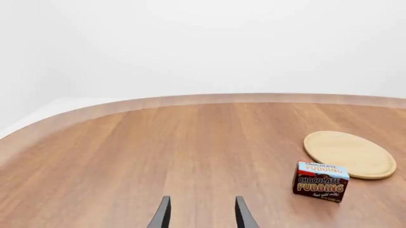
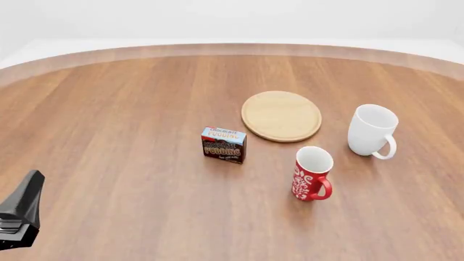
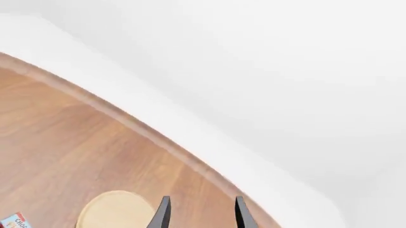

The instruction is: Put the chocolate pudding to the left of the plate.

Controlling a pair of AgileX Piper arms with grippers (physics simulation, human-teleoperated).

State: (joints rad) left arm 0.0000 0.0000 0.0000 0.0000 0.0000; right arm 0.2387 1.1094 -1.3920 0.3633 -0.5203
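The chocolate pudding [image 2: 224, 144] is a small carton with a dark brown front and a light blue top. It stands upright on the wooden table, just off the front-left rim of the plate [image 2: 281, 116], a flat light-wood disc. Both also show in the left wrist view, the pudding [image 1: 321, 182] close to the plate [image 1: 349, 154]. My left gripper [image 1: 203, 216] is open and empty, well short of the carton and off to one side. My right gripper [image 3: 203, 216] is open and empty too, held well short of the plate [image 3: 117, 210]. A corner of the pudding [image 3: 14, 222] shows there.
A white mug [image 2: 372, 131] stands right of the plate, and a red mug [image 2: 313, 173] stands in front of the plate to the right of the carton. A black part of the left arm [image 2: 20, 217] sits at the near left. The table's curved far edge [image 2: 232, 49] meets a white floor.
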